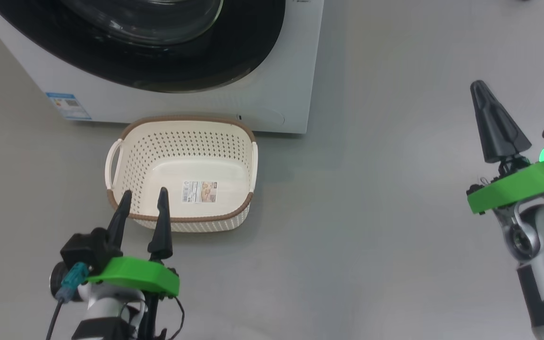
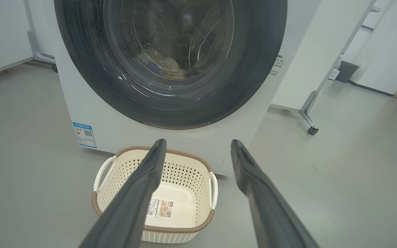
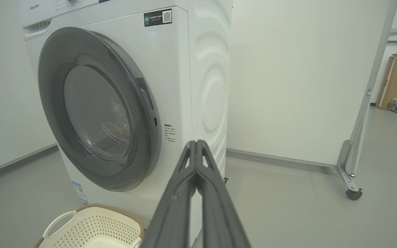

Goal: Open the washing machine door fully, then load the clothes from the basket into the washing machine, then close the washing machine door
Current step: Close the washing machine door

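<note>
The left gripper hangs above the near rim of the basket, tapered dark fingers spread, holding nothing. The right gripper, well apart, has its fingers pressed together. The perforated cream basket stands just before the white machine, long side along its front. The glossy black door sits flush; cream clothes show behind its glass.

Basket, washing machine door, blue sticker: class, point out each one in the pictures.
basket (image 1: 182, 141): head view, on its far perforated wall.
washing machine door (image 2: 84, 75): left wrist view, on the glossy black rim.
blue sticker (image 2: 84, 134): left wrist view, on its middle.
</note>
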